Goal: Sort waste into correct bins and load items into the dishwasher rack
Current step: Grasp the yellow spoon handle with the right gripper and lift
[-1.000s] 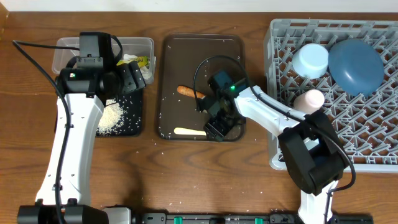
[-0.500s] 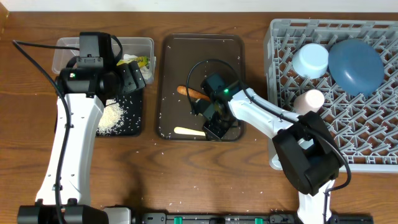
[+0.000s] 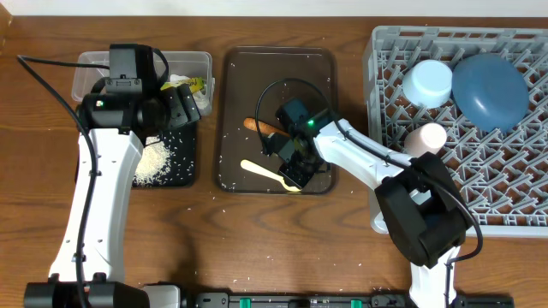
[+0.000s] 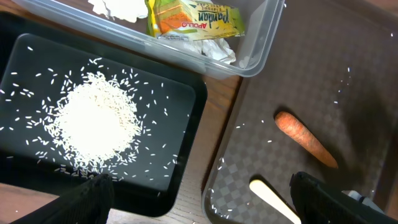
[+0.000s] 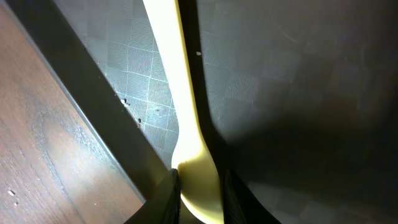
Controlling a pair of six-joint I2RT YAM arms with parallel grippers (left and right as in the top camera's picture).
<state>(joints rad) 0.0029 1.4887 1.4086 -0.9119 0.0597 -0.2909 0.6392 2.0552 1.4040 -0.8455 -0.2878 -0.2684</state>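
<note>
1. Lifting the pale yellow spoon is the step in hand, I judge. The right tool is clamped on its broad end, fingers pressed to both sides. The handle lies slantwise on the floor of the brown serving tray.
2. Raise it straight up first. The grip sits at one end, so the long handle may droop or swing; a slow lift and a level wrist should stop it pivoting.
3. The tray's raised rim runs just beside the spoon on the near side, so clear it before moving sideways.
4. The carrot lies near, farther up the same tray and apart from the spoon. The handle tip should not sweep it.
5. The dishwasher rack stands to the right, and its near half shows free pegs. The white-pink cup is the closest obstacle there.
6. The left tool, jaws wide apart and holding nothing, hangs over the black tray of rice, well apart from that route.
</note>
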